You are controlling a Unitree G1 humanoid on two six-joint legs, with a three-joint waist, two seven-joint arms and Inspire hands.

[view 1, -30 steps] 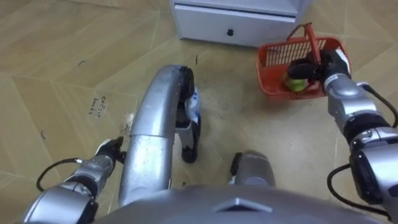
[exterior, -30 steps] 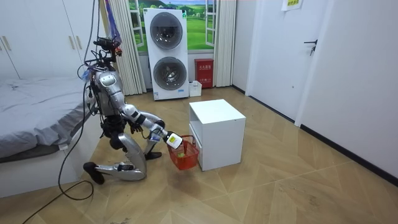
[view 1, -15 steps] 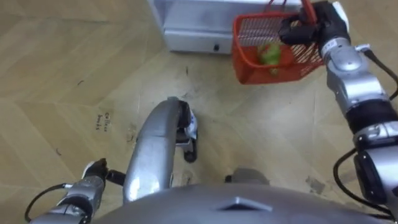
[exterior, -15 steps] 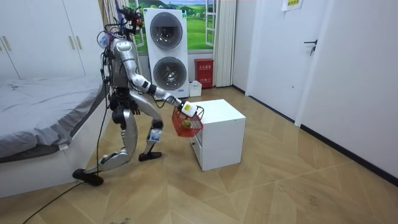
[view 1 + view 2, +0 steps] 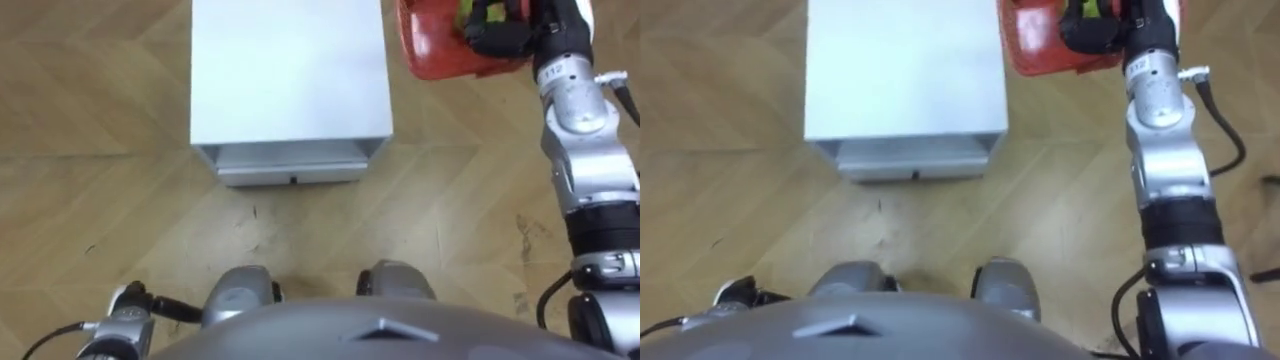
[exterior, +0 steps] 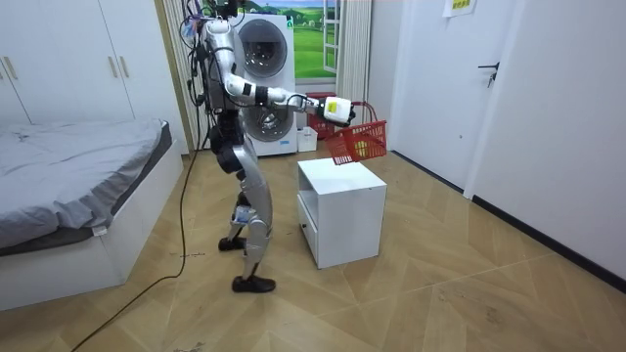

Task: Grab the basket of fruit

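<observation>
The fruit basket [image 5: 435, 45] is red plastic mesh and hangs in the air off the cabinet's far right corner. My right hand [image 5: 500, 28] is shut on its handle at the end of my outstretched right arm. In the room view the basket [image 6: 360, 145] hangs just above the white cabinet's top, with a green fruit [image 6: 363, 149] inside and my right hand [image 6: 337, 107] over it. The right eye view has the same basket [image 5: 1040, 45] and hand [image 5: 1098, 25] at the top edge. My left hand [image 5: 122, 322] hangs low at my left side, its fingers in sight.
A white cabinet [image 5: 290, 70] with one shut drawer [image 5: 290, 172] stands right before my feet on the wood floor. A bed [image 6: 68, 186] lies behind me. Stacked washing machines [image 6: 262, 83] stand against the back wall.
I have risen from kneeling to standing upright. The basket went up in my right hand from the floor to above the cabinet top. The eye views shifted with my rise.
</observation>
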